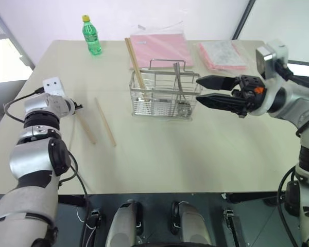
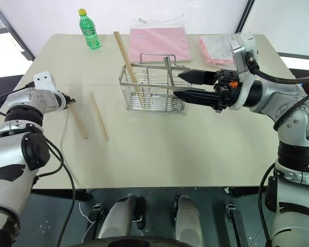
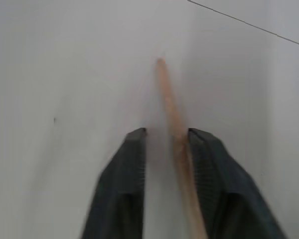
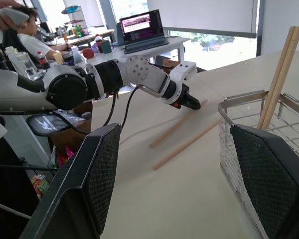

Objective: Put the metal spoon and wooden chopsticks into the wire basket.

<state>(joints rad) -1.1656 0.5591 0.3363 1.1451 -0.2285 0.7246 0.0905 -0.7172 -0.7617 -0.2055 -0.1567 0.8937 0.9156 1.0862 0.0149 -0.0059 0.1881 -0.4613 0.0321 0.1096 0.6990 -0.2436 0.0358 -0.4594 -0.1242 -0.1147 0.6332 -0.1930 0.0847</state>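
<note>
Our left gripper [image 3: 164, 137] pinches shut on 1 pale wooden chopstick [image 1: 86, 127] lying on the table [image 1: 195, 154]; a 2nd chopstick [image 1: 105, 122] lies just beside it. In the silver wire basket [image 1: 162, 100], 2 sticks [image 1: 135, 64] and the slim metal spoon [image 1: 180, 90] already stand. Our right gripper [image 1: 198, 88] hovers empty beside the basket, fingers wide apart.

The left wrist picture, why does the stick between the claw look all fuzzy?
In the left wrist view, the chopstick sits right up against the camera, so it and the left claw come out soft and smeared. In the left eye view, farther back, the two chopsticks on the table have crisp edges.
</note>
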